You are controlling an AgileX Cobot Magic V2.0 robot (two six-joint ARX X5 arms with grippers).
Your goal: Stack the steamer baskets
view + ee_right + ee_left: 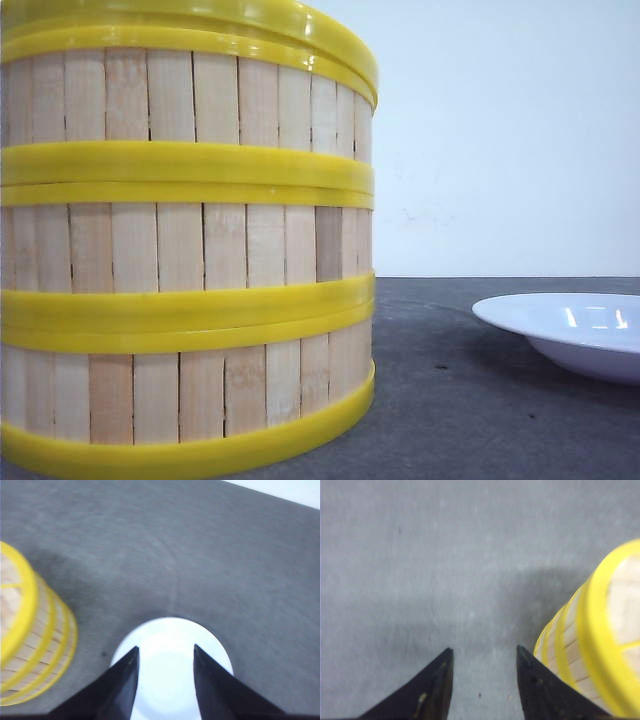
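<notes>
Three steamer baskets [190,250] with pale wooden slats and yellow rims stand stacked in one column on the grey table, filling the left of the front view. The same stack [590,650] shows in the left wrist view, right beside my left gripper [484,651], which is open and empty above bare table. In the right wrist view the stack [30,640] stands off to one side. My right gripper [165,649] hangs open and empty above the white plate. Neither gripper touches the stack.
A white plate [570,330] lies on the grey table [470,420] to the right of the stack, also seen as the plate [172,630] under my right fingers. A pale wall [510,130] stands behind the table.
</notes>
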